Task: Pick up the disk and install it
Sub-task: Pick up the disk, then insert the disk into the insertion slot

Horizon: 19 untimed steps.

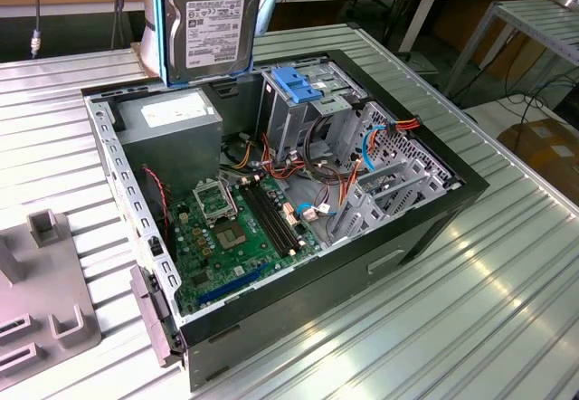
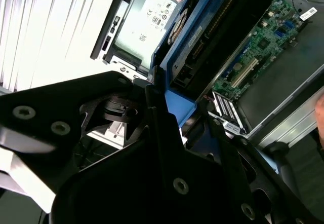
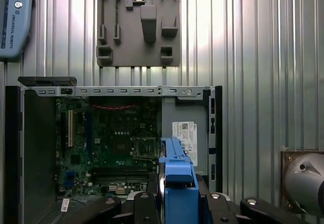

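The disk (image 1: 213, 20), a grey-metal hard drive with a white label and blue rails, hangs upright in the air over the back corner of the open computer case (image 1: 425, 228), above the power supply. In both wrist views my gripper (image 3: 177, 203) is shut on it, black fingers (image 2: 157, 117) clamping the blue rail (image 3: 177, 176). In the second wrist view the disk (image 2: 212, 36) slants edge-on above the case interior. The metal drive cage (image 1: 308, 115) with its blue latch (image 1: 295, 83) stands inside the case, toward the exterior view's right of the disk.
Inside the case are the grey power supply (image 1: 172, 121), the green motherboard (image 1: 240, 228) and loose cables (image 1: 317, 183). A grey fixture plate (image 1: 41, 309) lies on the slatted metal table (image 1: 488, 309). A teach pendant (image 3: 14, 21) rests at the first wrist view's top left.
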### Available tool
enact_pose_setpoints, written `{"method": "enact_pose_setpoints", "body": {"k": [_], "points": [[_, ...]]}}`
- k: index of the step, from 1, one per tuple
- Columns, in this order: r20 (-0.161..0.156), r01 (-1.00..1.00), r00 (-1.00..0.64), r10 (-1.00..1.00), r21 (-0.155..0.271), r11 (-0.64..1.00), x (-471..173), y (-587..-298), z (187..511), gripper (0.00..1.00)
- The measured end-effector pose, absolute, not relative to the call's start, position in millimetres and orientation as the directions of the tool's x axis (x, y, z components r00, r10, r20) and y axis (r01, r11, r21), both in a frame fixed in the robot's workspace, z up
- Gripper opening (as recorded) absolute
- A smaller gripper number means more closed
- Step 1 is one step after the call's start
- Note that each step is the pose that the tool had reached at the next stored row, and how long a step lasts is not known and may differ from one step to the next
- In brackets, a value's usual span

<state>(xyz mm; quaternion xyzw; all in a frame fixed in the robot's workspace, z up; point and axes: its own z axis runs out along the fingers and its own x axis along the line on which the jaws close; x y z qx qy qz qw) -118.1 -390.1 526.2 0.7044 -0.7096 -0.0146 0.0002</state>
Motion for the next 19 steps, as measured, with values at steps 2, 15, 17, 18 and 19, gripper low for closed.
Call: {"method": "enact_pose_setpoints", "body": {"k": [2,15,17,18,19], "points": [[-0.02,-1.0,-0.008,-1.0,0.021,0.007,-115.4,-394.6,526.1,0.37],[-0.02,-1.0,-0.008,-1.0,0.021,0.007,-86.7,-409.4,524.2,0.37],[-0.02,-1.0,-0.008,-1.0,0.021,0.007,-86.8,-409.6,524.1,0.37],[-0.02,-1.0,-0.008,-1.0,0.021,0.007,-86.4,-411.1,524.2,0.37],[-0.02,-1.0,-0.008,-1.0,0.021,0.007,-86.3,-412.2,524.1,0.37]]}}
